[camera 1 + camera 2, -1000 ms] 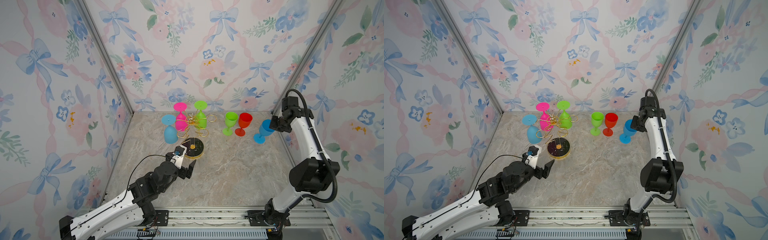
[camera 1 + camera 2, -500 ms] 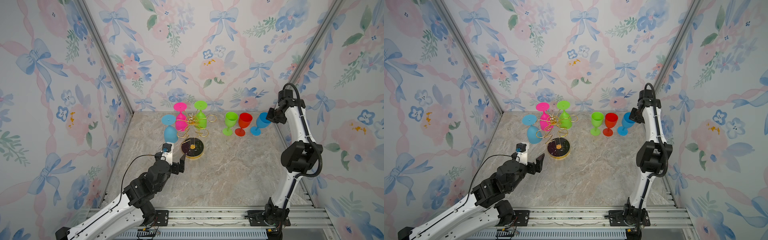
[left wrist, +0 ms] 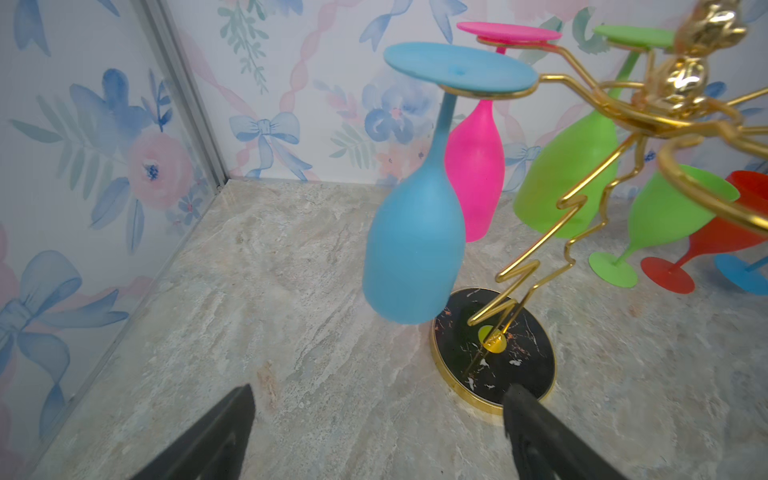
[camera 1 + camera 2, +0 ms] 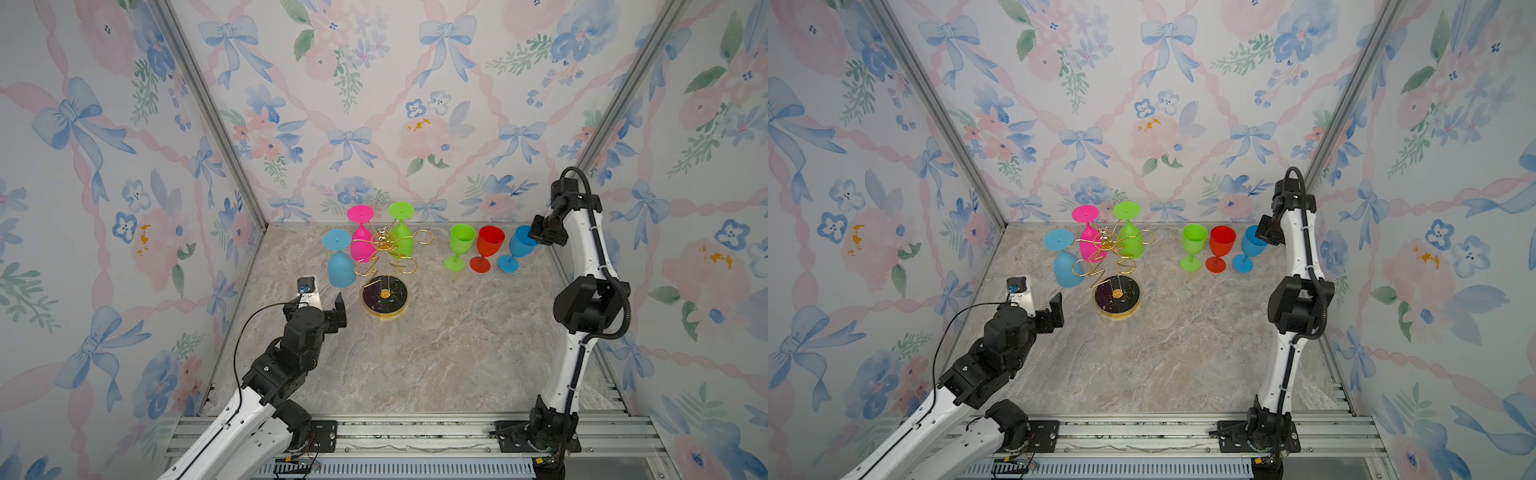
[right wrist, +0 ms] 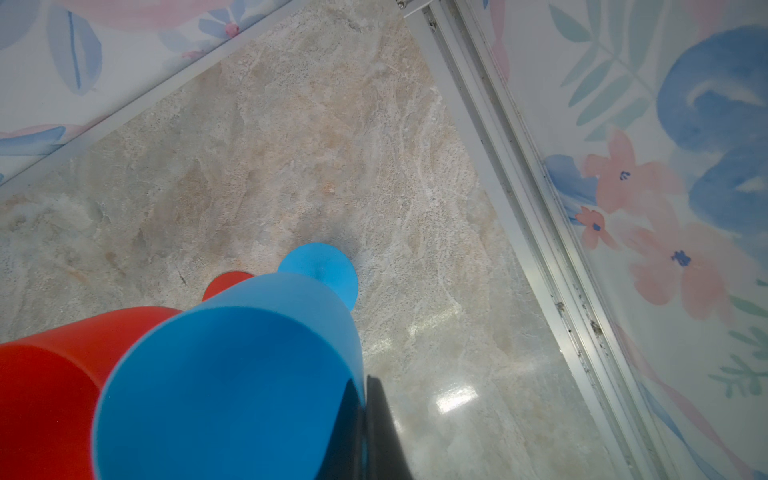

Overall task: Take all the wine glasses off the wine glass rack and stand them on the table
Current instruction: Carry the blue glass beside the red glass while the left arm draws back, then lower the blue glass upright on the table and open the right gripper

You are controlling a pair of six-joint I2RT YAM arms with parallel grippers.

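Since a second ago the left pincer (image 3: 378, 399) has backed off from the rack's black base (image 3: 519, 365) and swung toward the hanging blue glass (image 4: 341, 268). Meanwhile the right arm has drawn in and brought the other blue glass (image 4: 521, 245) into line beside the red glass (image 4: 490, 243). Left pincer is wide open, holding nothing. Right pincer (image 4: 534, 237) is clamped on the other blue glass's rim.

Three glasses hang upside down on the wine glass rack (image 4: 382, 241) at the back left of the desk (image 4: 436, 353) — blue nearest the left pincer, pink glass (image 4: 360, 247) just behind it, green glass (image 4: 402, 245) further round.

What worries me: the blue foot sits on a wire ring, so I'd guess a yank straight back drags the whole skinny rack over, pink and green included. On the right, letting go crooked could knock blue into red — can't tell if they touch.

Room-wise, the side wall (image 4: 232, 266) is near the hanging glass on its left, but the front of the desk is wide open. Right arm works hard by the corner rail (image 5: 511, 199).
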